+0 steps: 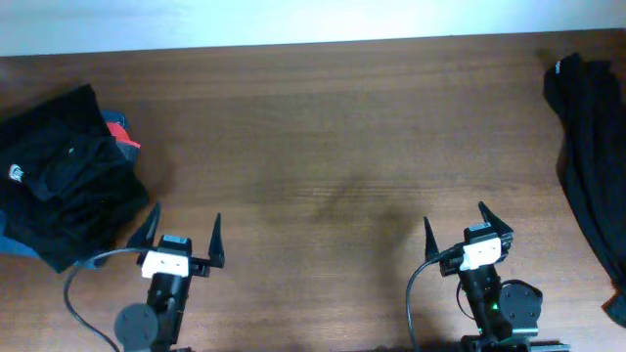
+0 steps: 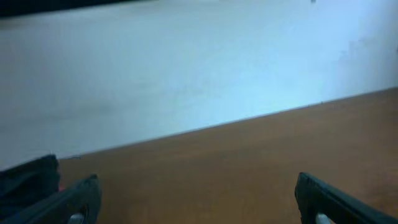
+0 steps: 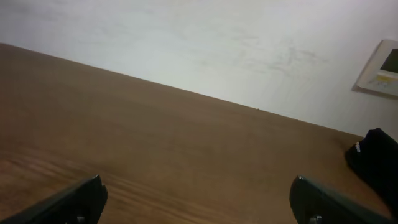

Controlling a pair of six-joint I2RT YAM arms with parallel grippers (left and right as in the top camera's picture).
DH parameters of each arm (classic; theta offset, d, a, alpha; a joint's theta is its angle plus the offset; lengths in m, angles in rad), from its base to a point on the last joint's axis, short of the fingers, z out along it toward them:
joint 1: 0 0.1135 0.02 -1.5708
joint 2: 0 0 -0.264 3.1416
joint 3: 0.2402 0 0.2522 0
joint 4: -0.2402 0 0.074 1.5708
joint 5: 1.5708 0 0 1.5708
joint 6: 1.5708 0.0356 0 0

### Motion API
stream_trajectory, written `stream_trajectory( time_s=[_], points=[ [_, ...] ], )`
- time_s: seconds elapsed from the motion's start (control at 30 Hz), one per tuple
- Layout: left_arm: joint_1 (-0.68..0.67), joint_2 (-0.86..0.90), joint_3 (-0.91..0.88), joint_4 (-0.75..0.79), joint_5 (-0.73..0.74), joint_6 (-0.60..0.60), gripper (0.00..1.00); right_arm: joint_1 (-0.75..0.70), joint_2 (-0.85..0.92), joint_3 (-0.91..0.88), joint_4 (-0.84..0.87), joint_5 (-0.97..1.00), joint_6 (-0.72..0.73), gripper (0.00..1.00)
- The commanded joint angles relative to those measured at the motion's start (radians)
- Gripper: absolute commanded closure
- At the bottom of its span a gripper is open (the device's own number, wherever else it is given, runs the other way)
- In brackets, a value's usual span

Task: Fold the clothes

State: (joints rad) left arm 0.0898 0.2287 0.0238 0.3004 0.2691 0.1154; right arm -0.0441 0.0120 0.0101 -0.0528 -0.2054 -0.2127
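A brown wood-grain table [image 1: 323, 147] is seen from above. At its left edge a heap of black clothes [image 1: 59, 186] is piled, on which a small white logo [image 1: 17, 173], a red scrap [image 1: 119, 132] and a blue edge [image 1: 12, 242] are visible. Along the right edge a long black garment [image 1: 592, 147] is laid, well apart from the heap.

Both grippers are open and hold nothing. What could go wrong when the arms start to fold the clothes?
1. The heap of clothes at the left is bunched, with red fabric tucked in it; the left gripper might pinch several layers at once.
2. The black garment at the right runs out of the overhead view; the right gripper could pull it unevenly, or it may slip off the table.
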Motion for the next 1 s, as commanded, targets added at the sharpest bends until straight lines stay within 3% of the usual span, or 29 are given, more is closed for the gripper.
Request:
stream_trajectory(
  time_s=[0.0,0.1,0.23,0.97],
  points=[
    [-0.002,-0.075,-0.015,-0.011,-0.096,0.004,0.01,0.007,-0.008,-0.005,-0.007,0.011,0.003,0.01],
    [-0.002,-0.102,-0.015,-0.086,-0.136,0.003,0.01,0.007,-0.008,-0.005,-0.007,0.011,0.003,0.01],
    [-0.002,-0.164,-0.015,-0.374,-0.137,-0.01,0.01,0.007,-0.008,-0.005,-0.007,0.011,0.003,0.01],
    [-0.002,-0.224,-0.016,-0.364,-0.136,-0.009,0.01,0.007,-0.008,-0.005,-0.007,0.011,0.003,0.01]
  ],
)
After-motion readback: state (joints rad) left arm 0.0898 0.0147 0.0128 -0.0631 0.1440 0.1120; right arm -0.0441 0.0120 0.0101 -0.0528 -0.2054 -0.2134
